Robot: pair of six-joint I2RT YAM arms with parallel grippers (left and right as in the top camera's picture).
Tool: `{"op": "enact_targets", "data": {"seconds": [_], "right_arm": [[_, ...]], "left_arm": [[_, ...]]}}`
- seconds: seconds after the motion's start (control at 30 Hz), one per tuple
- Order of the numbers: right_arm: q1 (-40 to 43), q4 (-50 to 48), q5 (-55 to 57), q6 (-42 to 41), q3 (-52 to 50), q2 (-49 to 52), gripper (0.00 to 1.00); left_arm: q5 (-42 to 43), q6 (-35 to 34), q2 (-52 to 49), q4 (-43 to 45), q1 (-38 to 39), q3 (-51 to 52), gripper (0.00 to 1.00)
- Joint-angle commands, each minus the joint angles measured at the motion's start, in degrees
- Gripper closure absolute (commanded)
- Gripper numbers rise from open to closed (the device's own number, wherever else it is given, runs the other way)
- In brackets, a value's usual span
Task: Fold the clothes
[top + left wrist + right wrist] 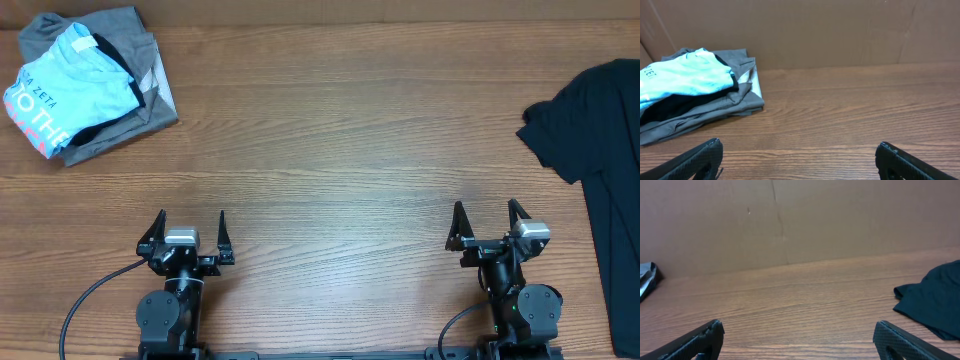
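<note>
1. The black T-shirt [605, 120] is lying unfolded at the far right of the table [330, 150]. Part of it is running out of the overhead view, so I cannot tell its full outline, and the neck label is not showing.
2. The left gripper [191, 218] is resting at the near edge w/ fingers spread wide, holding nothing. The right gripper [486, 210] is the same: spread, empty, and well apart from the shirt.
3. Step in hand, as I am judging it: reaching for the shirt & bringing it to the middle of the table, bc folding is hardly possible where it is lying now.
4. The right arm is sitting nearer, so it should be going first. A good grasp pt is the sleeve [545, 135], which is pointing toward the centre and is the closest part.
5. The fingers should be coming down open and pinching the sleeve near its edge, not a thick bunch. Soft fabric is probably slipping easily and bunching when dragged.
6. The left arm should be waiting until the fabric is w/in its reach, then taking the other side for flattening.
7. The light blue printed shirt [60, 80] is lying on the grey garment [150, 115] at the far left corner. This pile is not part of the job, so keep away.
</note>
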State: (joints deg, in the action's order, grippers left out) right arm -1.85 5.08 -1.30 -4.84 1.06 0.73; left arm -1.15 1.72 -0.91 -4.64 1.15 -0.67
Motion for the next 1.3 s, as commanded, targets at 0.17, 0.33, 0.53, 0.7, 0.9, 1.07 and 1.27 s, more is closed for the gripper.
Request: {"op": "enact_targets", "data": {"seconds": [0.17, 0.33, 0.53, 0.7, 0.9, 1.07, 1.27], "right_arm": [[0.4, -0.4, -0.3, 0.2, -0.6, -0.4, 0.0], [0.4, -0.4, -0.3, 0.2, -0.6, -0.4, 0.0], [0.4, -0.4, -0.3, 0.2, -0.6, -0.4, 0.0], [0.4, -0.4, -0.3, 0.2, -0.6, -0.4, 0.0], [0.4, -0.4, -0.3, 0.2, -0.6, -0.4, 0.0], [0.4, -0.4, -0.3, 0.2, -0.6, -0.4, 0.0], [0.4, -1.5, -0.4, 0.2, -0.6, -0.4, 0.0]], "left_arm": [[-0.7, 1.1, 0.2, 0.4, 0.3, 0.4, 0.0], [-0.7, 1.1, 0.2, 0.4, 0.3, 0.4, 0.0], [-0.7, 1.1, 0.2, 0.4, 0.3, 0.4, 0.0], [-0.7, 1.1, 0.2, 0.4, 0.3, 0.4, 0.0], [-0.7, 1.1, 0.2, 0.4, 0.3, 0.4, 0.0], [-0.7, 1.1, 0.2, 0.4, 0.3, 0.4, 0.0], [-0.7, 1.1, 0.2, 0.4, 0.3, 0.4, 0.0]]}}
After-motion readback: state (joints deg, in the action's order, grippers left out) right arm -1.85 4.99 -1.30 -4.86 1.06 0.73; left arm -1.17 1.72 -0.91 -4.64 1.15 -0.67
